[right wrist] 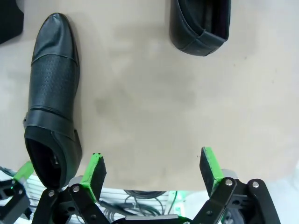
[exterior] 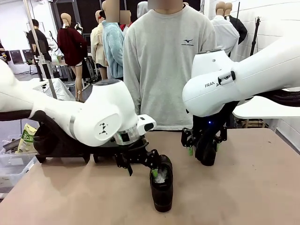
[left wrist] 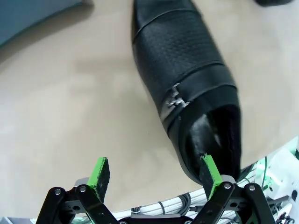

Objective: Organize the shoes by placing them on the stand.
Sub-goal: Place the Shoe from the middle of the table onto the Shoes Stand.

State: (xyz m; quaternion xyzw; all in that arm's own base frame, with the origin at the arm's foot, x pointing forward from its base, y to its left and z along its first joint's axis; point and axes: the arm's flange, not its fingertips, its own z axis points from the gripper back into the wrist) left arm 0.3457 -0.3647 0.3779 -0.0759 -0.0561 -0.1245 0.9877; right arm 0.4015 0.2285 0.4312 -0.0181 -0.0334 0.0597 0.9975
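Note:
A black glossy shoe (exterior: 162, 186) stands on the table in front of the middle, heel toward the camera. My left gripper (exterior: 142, 170) hangs open beside its heel. In the left wrist view this shoe (left wrist: 184, 79) shows a metal buckle, and the left gripper (left wrist: 154, 173) straddles bare table with one green pad (left wrist: 210, 175) right at the heel opening. My right gripper (exterior: 204, 152) is open low over the table farther back. Its wrist view shows the right gripper (right wrist: 152, 169) above bare table, one shoe (right wrist: 51, 93) to its left, and the heel of another shoe (right wrist: 201, 23) ahead.
A black stand (exterior: 58, 143) sits at the table's back left, behind my left arm. A person in a grey sweatshirt (exterior: 164, 61) stands at the far edge. A clear bin (exterior: 11, 166) with a bag is off the table's left side. The near right tabletop (exterior: 253, 187) is bare.

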